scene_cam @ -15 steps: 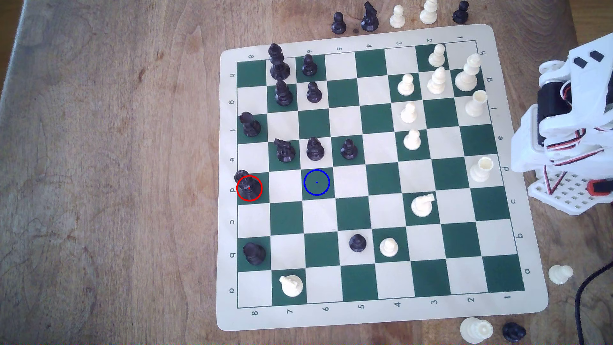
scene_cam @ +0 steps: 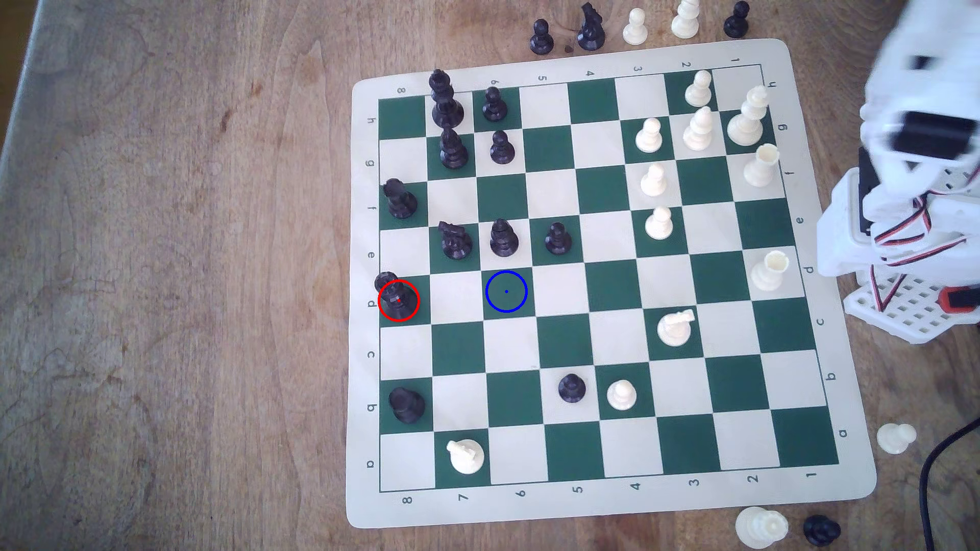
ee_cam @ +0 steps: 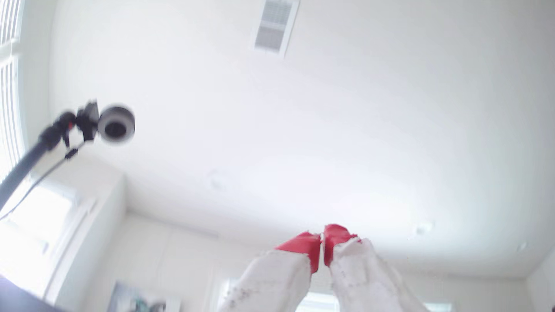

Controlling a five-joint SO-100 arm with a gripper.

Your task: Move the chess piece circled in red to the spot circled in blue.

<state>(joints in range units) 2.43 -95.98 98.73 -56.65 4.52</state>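
fifteen black pieces (scene_cam: 501, 147), fifteen white pieces (scene_cam: 659, 222), one board (scene_cam: 562, 339).

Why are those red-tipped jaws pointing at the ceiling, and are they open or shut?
Shut, with nothing between them: in the wrist view the gripper's red tips meet with barely a slit. Why it points upward, the pictures cannot tell.

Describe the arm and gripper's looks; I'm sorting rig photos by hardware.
The arm is white plastic with black motor blocks and red, black and white cables looping along it; its base is a white perforated plate with a red part. The gripper has two rough white fingers tipped in red.
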